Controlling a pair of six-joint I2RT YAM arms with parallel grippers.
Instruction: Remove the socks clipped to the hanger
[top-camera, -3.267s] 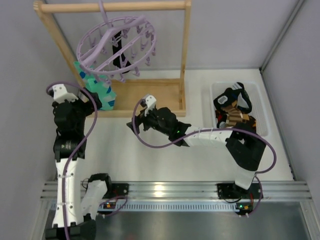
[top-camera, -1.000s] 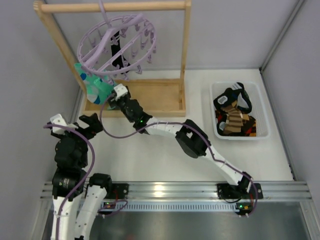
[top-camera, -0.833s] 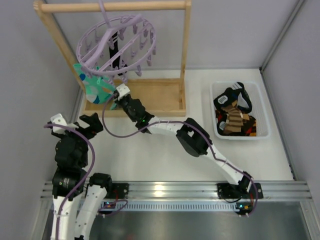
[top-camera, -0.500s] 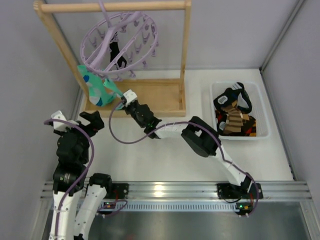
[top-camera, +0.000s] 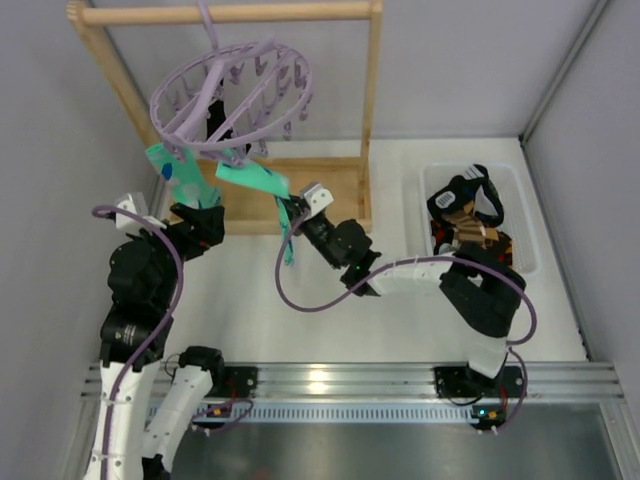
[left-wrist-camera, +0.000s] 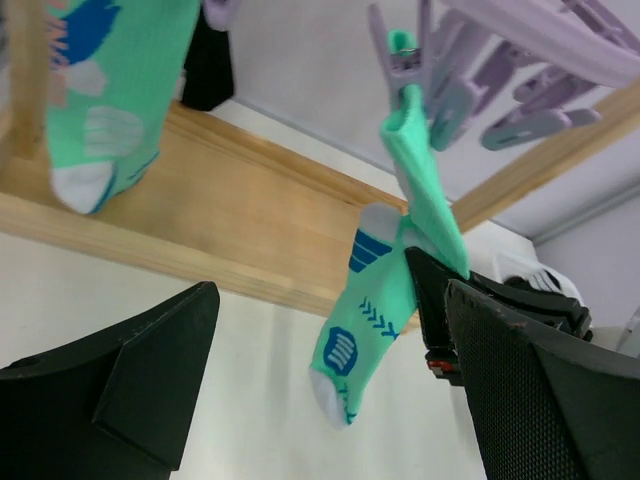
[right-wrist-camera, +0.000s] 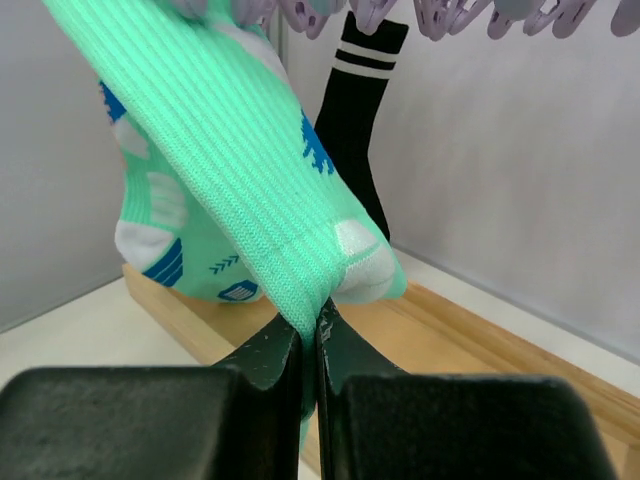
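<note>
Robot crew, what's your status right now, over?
Right gripper shut on mint sock. Sock's cuff clipped to lilac hanger. Left gripper open, empty. Nearby: second mint sock, black sock.

A wooden rack (top-camera: 374, 100) is placed on the white table (top-camera: 230, 315); a white bin (top-camera: 422, 205) is seen to its right.

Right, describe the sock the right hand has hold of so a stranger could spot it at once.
At the table's back left stands a wooden rack with a lilac hanger on its bar. One mint sock runs slantwise from a clip to the right hand, which pinches it. The other mint sock and the black sock hang straight down, untouched.
</note>
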